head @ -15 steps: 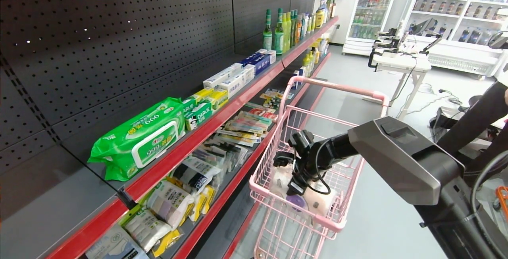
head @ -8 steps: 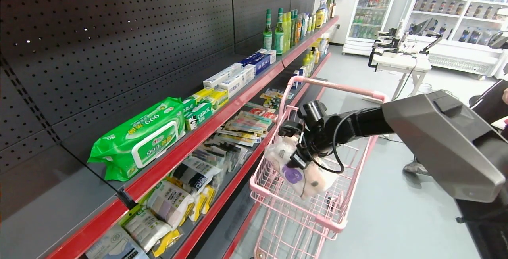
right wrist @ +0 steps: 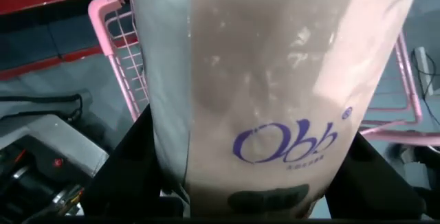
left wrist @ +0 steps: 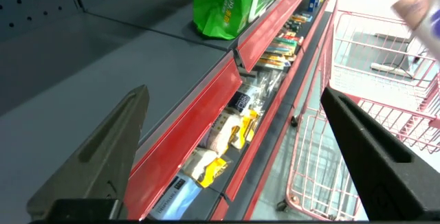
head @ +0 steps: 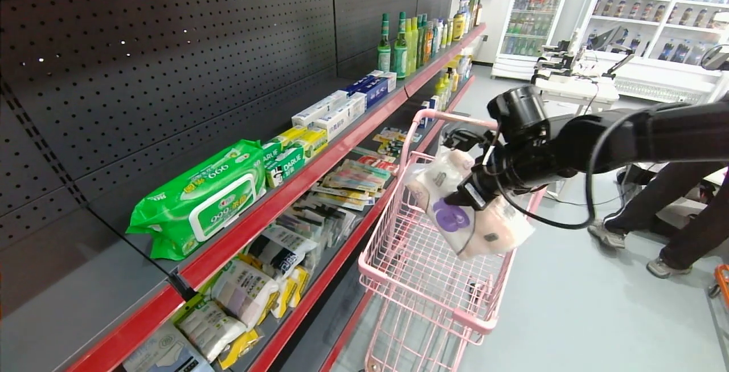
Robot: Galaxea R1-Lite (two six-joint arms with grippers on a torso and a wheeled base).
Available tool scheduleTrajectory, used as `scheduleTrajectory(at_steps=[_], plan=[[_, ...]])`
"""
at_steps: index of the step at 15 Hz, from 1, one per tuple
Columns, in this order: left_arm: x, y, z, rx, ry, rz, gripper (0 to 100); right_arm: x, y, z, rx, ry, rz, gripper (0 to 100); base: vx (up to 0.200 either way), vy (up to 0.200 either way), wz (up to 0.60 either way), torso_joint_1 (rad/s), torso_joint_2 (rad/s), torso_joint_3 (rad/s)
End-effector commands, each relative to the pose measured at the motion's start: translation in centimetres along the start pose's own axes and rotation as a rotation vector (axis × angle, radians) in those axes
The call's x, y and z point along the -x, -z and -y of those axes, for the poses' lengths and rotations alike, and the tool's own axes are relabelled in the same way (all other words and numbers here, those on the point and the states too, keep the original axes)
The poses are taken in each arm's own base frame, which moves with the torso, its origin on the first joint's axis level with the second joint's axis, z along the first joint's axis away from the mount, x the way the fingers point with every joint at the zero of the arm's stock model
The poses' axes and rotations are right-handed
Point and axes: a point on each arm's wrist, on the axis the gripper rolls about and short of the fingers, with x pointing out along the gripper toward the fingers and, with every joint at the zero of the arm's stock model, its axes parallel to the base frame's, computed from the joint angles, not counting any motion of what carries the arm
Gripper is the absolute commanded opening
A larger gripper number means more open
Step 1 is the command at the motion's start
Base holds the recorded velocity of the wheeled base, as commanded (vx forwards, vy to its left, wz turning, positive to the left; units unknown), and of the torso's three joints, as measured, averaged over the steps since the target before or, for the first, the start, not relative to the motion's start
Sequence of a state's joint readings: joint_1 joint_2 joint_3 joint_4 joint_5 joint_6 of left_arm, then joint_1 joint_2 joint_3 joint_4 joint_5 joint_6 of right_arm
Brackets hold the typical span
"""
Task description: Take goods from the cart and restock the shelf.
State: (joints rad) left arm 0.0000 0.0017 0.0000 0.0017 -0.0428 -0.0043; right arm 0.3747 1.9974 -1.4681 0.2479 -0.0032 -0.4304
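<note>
— Checked the right gripper (head: 467, 192)?
— Found it clamped on a soft pale-pink plastic pack with purple lettering (head: 475, 221), gripped near the upper end. Saw that pack hanging tilted in the air above the basket of the pink wire shopping cart (head: 421, 301), with the pink handle bar (head: 484, 125) at its 12 o'clock.
— And looked at the left gripper (left wrist: 234, 162)?
— Saw its two fingers (left wrist: 103, 155) spread wide apart, held low beside the grey shelf with a red front edge (left wrist: 137, 66).
— Placed that shelf where?
— At 9 o'clock of the cart, running off toward 1 o'clock. Spotted a big green wipes pack (head: 199, 192) lying on the upper board, at 9 o'clock of the held pack. Noted green and yellow toothpaste boxes (head: 293, 152) just beside it at 2 o'clock, white and blue boxes (head: 342, 110) farther along, and green glass bottles (head: 398, 44) beyond. Saw flat packets (head: 245, 295) on the lower board, at 9 o'clock of the cart.
</note>
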Motion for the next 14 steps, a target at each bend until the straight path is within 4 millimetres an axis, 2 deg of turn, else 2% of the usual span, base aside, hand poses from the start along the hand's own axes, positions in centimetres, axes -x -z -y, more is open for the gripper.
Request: scheduleTrajectory(at_steps=[1, 3, 6, 8, 11, 13, 14], plan=[[0.0, 0.0, 0.0, 0.000, 0.000, 0.000, 100, 9.7, 1.0, -0.2, -0.048, 0.085, 0.115, 0, 0.000, 0.000, 0.00, 0.000, 0.00, 0.000], [0.0, 0.0, 0.0, 0.000, 0.000, 0.000, 100, 14.6, 3.1, -1.1, -0.107, 0.108, 0.169, 0, 0.000, 0.000, 0.00, 0.000, 0.00, 0.000], [0.0, 0.0, 0.0, 0.000, 0.000, 0.000, 100, 20.5, 6.5, -2.0, -0.151, 0.240, 0.227, 0, 0.000, 0.000, 0.00, 0.000, 0.00, 0.000], [0.0, 0.0, 0.0, 0.000, 0.000, 0.000, 100, 23.1, 8.6, -2.9, -0.233, 0.282, 0.312, 0, 0.000, 0.000, 0.00, 0.000, 0.00, 0.000], [0.0, 0.0, 0.0, 0.000, 0.000, 0.000, 100, 27.0, 13.8, -5.3, -0.284, 0.391, 0.413, 0, 0.000, 0.000, 0.00, 0.000, 0.00, 0.000], [0.0, 0.0, 0.0, 0.000, 0.000, 0.000, 100, 29.0, 16.6, -6.6, -0.304, 0.459, 0.477, 0, 0.000, 0.000, 0.00, 0.000, 0.00, 0.000], [0.0, 0.0, 0.0, 0.000, 0.000, 0.000, 100, 29.7, 17.4, -7.0, -0.314, 0.482, 0.503, 0, 0.000, 0.000, 0.00, 0.000, 0.00, 0.000]])
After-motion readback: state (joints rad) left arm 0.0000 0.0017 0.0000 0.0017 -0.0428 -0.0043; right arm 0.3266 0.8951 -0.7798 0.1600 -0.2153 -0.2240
